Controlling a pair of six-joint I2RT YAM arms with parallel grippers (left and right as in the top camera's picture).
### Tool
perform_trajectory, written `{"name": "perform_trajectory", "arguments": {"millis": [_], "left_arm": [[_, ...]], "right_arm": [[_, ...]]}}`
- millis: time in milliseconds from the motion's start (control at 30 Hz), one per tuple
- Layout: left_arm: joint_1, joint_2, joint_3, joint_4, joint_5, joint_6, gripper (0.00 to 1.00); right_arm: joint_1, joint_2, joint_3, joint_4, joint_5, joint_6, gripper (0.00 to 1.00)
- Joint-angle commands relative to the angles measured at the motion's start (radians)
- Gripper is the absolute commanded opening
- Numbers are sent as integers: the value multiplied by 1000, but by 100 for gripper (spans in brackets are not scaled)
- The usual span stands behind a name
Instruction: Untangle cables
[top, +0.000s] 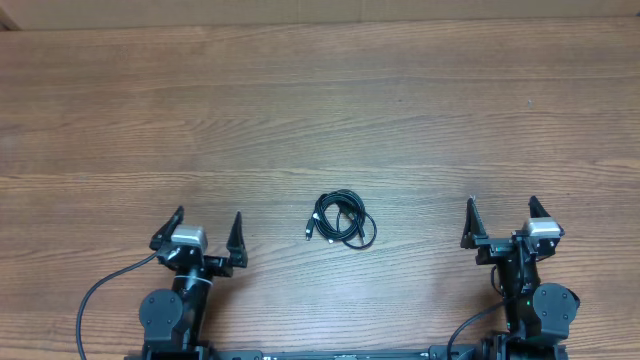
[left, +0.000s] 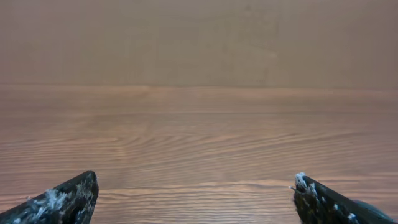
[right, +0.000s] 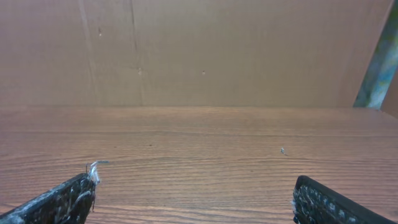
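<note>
The cables (top: 342, 220) lie as one small coiled black bundle with small plug ends on the wooden table, midway between the two arms in the overhead view. My left gripper (top: 207, 226) is open and empty, to the left of the bundle. My right gripper (top: 503, 215) is open and empty, to the right of it. Neither gripper touches the cables. In the left wrist view (left: 196, 186) and the right wrist view (right: 194, 186) the spread fingertips, bare wood and the brown wall show; the cables are out of view there.
The wooden table (top: 320, 110) stretches far beyond the bundle. A brown cardboard wall (right: 205, 50) stands at the table's far edge. Thick black wires (top: 100, 290) run from the arm bases at the near edge.
</note>
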Motion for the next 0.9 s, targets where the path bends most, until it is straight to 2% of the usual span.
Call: {"name": "perform_trajectory", "arguments": {"millis": [0, 400, 867], "left_arm": [[10, -10, 42, -21, 123, -16, 99], [10, 69, 310, -351, 138, -19, 100], [10, 457, 604, -433, 176, -18, 99]], "right_arm": [[-3, -8, -11, 6, 6, -2, 100], [-3, -8, -11, 6, 6, -2, 100], [-3, -8, -11, 6, 6, -2, 100]]}}
